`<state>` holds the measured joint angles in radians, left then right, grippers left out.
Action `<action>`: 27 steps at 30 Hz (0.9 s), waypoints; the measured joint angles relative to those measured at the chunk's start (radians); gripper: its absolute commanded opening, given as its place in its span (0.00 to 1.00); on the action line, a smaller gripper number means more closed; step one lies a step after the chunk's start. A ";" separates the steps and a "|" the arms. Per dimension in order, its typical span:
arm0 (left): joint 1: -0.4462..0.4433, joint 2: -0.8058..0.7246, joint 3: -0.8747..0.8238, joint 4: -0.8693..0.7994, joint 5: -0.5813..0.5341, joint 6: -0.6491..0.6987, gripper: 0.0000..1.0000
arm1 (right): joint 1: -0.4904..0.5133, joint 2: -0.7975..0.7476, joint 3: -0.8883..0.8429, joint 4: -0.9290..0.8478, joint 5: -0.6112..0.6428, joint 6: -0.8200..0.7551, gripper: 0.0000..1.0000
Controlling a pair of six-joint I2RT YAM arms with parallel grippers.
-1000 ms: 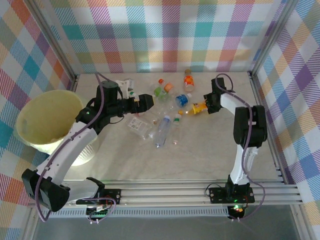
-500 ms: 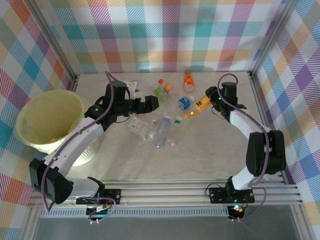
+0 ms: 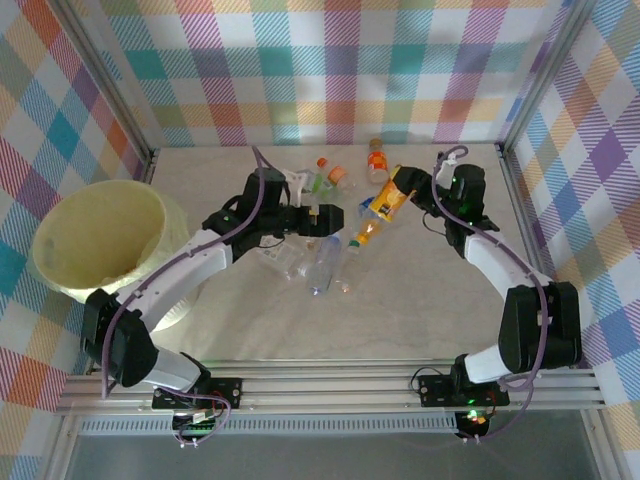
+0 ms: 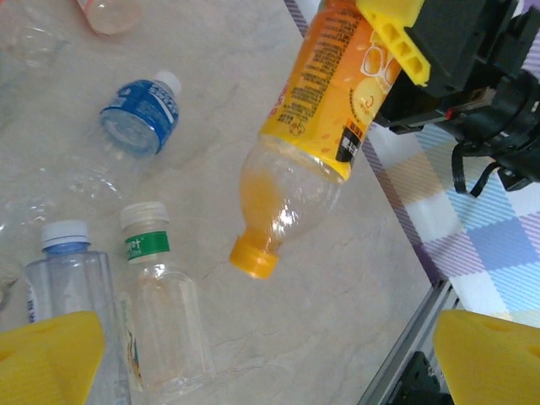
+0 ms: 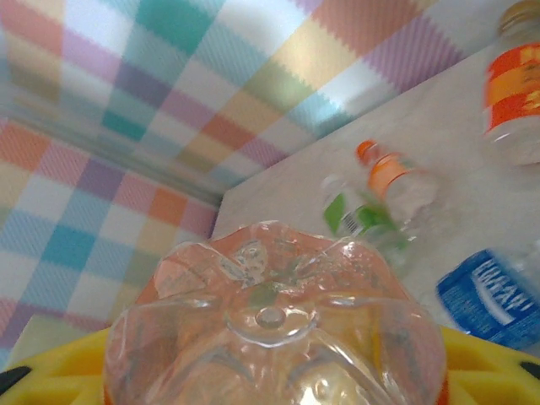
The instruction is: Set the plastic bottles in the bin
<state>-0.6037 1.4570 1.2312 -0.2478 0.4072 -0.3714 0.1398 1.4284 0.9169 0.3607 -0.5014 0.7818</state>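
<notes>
Orange and yellow label, clear neck: this plastic bottle (image 3: pixel 384 203) is clamped in the right gripper (image 3: pixel 408 188), which grips it at the base end. From the right wrist, the bottle's ribbed bottom (image 5: pixel 270 329) sits directly between the two yellow fingers (image 5: pixel 59 359). The bottle hangs slanting out of the jaws, with its orange cap as the lowest and farthest part from the gripper, and a little orange liquid is collected in the neck (image 4: pixel 283 198).

The left gripper (image 3: pixel 335 218) is spread wide and grasps nothing; its yellow fingertips (image 4: pixel 46 354) stand far apart. Just ahead of it, between the tips, a clear bottle with white cap and green band (image 4: pixel 160 325) lies on the table (image 3: pixel 430 300). Beside this one, closer to the left fingertip, lies a clear bottle with pale blue cap (image 4: pixel 72 283). Further ahead lies a bottle with blue label (image 4: pixel 135 114), and the held orange bottle's cap hangs near it.

Beyond the right gripper, near the checked wall, a bottle with red and orange label (image 5: pixel 515 93) is seen, also one with green label (image 5: pixel 363 215) and one with orange cap (image 5: pixel 392 177).

The bin (image 3: pixel 90 240) is well apart from both grippers, at the far left side behind the left arm.
</notes>
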 measured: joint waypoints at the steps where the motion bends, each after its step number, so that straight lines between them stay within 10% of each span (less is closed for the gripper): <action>1: -0.003 0.009 0.000 0.005 0.001 0.008 1.00 | 0.012 -0.012 -0.005 0.002 -0.026 -0.004 0.52; 14: -0.004 0.059 0.005 0.177 0.286 0.047 0.98 | 0.176 -0.093 0.031 0.058 -0.174 -0.024 0.54; 27: -0.003 0.059 0.009 0.322 0.433 -0.014 0.67 | 0.234 -0.105 0.066 0.116 -0.198 0.023 0.55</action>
<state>-0.6064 1.5158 1.2404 0.0742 0.8402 -0.3859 0.3740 1.3239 0.9833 0.4770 -0.6991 0.8043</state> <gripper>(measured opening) 0.707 0.559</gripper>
